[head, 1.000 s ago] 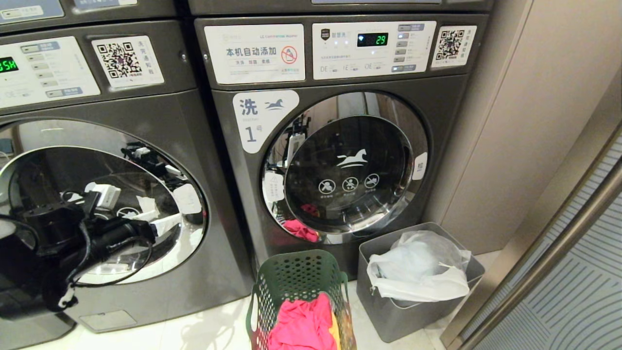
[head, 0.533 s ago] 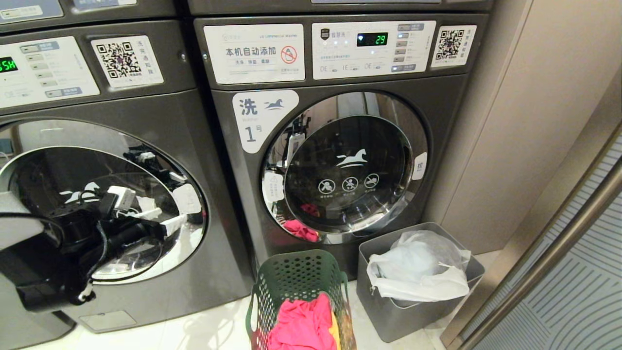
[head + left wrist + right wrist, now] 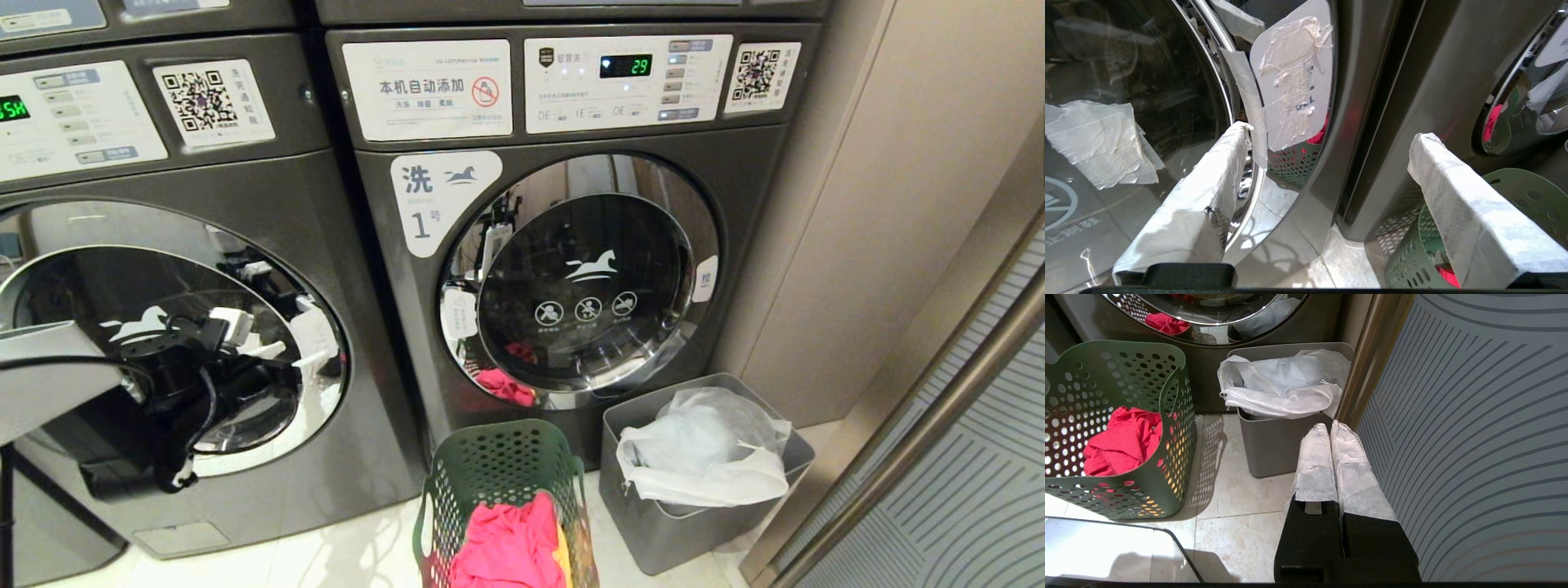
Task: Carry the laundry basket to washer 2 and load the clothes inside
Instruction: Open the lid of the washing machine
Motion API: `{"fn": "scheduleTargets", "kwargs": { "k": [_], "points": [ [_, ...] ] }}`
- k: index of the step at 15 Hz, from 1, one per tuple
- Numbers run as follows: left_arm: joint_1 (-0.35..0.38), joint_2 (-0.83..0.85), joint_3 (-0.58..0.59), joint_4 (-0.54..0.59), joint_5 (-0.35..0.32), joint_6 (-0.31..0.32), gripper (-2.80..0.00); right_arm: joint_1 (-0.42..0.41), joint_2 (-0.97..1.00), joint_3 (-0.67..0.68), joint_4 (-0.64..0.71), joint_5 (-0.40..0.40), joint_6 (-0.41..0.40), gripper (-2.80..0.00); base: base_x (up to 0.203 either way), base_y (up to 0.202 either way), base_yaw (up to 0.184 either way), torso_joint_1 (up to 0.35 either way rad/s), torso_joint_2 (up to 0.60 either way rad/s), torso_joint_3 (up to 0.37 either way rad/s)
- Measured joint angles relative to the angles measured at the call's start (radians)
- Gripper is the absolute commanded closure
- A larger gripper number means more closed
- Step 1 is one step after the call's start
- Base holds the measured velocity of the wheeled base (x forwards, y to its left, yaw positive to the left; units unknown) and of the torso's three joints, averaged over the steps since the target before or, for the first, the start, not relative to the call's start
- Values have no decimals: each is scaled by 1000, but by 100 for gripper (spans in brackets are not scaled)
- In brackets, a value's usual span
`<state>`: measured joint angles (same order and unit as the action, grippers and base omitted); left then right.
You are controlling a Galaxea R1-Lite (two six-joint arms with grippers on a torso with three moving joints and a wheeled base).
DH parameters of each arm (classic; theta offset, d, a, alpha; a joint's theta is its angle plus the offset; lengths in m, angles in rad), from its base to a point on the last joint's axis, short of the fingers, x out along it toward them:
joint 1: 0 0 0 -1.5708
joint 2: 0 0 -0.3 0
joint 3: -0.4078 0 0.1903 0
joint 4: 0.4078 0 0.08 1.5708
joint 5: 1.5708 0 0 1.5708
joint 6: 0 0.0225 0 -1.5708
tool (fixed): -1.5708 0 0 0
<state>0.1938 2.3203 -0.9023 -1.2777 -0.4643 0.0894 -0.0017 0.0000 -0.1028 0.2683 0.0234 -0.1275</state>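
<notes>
Since a second ago the left gripper [image 3: 1327, 143] has come down and in toward the right-hand edge of the round door on washer 2 [image 3: 269, 457], while basket, bin and both machines have kept their places. Its two taped fingers [image 3: 1208, 192] stand spread wide with nothing between them; one lies against the chrome door ring, just beside a taped white tag [image 3: 1294, 77] on that ring, and the other hangs in front of washer 1. Below and to the far side of that second finger stands the laundry basket [image 3: 498, 465], one only, on the tiled floor before washer 1 [image 3: 571, 278] and clear of both doors. It holds the clothes [image 3: 510, 547]: one pink-red garment and a yellow edge are all that show. Past the basket, close by it, sits one grey bin [image 3: 653, 523] with a white bag, hard against a ribbed panel that closes off that side. Two washers, both doors shut. The right gripper [image 3: 1331, 428], fingers pressed together, hangs low beside the bin.
</notes>
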Motion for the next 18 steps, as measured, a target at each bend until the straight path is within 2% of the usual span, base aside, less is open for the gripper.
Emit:
{"fn": "scheduleTargets", "kwargs": {
  "k": [4, 8, 11, 15, 18],
  "points": [
    [-5, 52, -82, 3, 30, -9, -280, 0, 0, 0, 0, 0, 0, 0, 0, 0, 0, 0, 0, 0],
    [-2, 79, -113, 3, 21, -70, -280, 0, 0, 0, 0, 0, 0, 0, 0, 0, 0, 0, 0, 0],
    [1, 98, -149, 3, -33, -130, -280, 0, 0, 0, 0, 0, 0, 0, 0, 0, 0, 0, 0, 0],
    [12, 125, -196, 9, -79, -138, -280, 0, 0, 0, 0, 0, 0, 0, 0, 0, 0, 0, 0, 0],
    [34, 148, -222, 9, -155, -137, -280, 0, 0, 0, 0, 0, 0, 0, 0, 0, 0, 0, 0, 0]
  ]
}}
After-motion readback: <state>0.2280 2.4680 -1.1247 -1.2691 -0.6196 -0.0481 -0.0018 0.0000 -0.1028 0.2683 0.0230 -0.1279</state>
